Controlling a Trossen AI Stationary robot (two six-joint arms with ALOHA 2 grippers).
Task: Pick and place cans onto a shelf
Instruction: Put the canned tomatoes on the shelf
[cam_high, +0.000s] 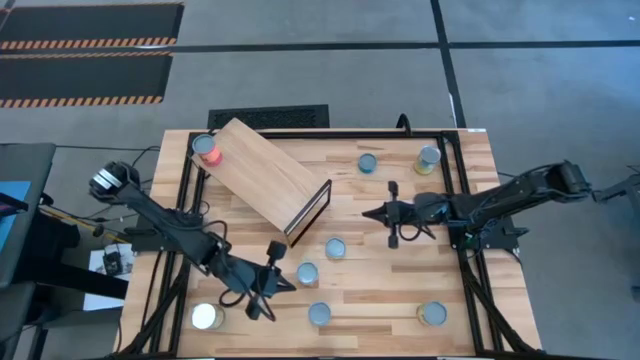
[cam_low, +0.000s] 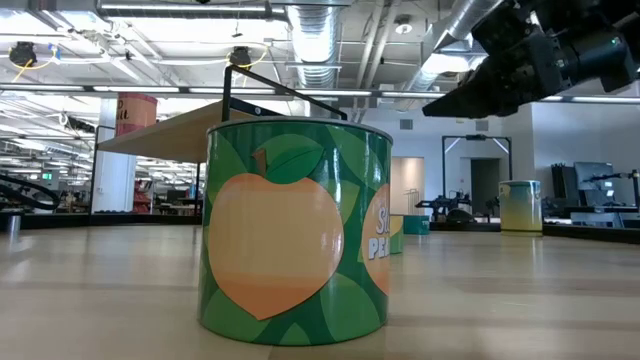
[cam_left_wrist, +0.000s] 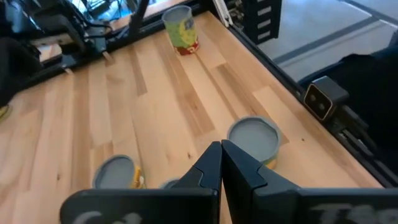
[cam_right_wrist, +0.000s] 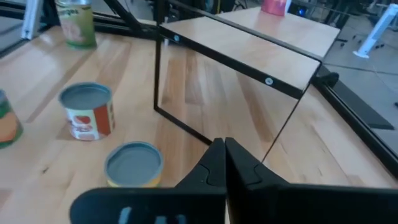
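a green peach can (cam_low: 295, 232) is seen closest to the low camera, standing upright on the table (cam_high: 400, 300); it is judged stiff, light and smooth-sided, best taken across its round wall just under the lid. eight cans are counted from above: one red can (cam_high: 206, 149) on the shelf (cam_high: 268, 176), seven scattered over the planks. both the left gripper (cam_high: 263, 283) and the right gripper (cam_high: 385, 212) are held fully closed on nothing, above the tabletop.

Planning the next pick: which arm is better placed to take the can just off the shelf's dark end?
Probably right: its gripper hangs nearer that can; the left gripper sits farther off.
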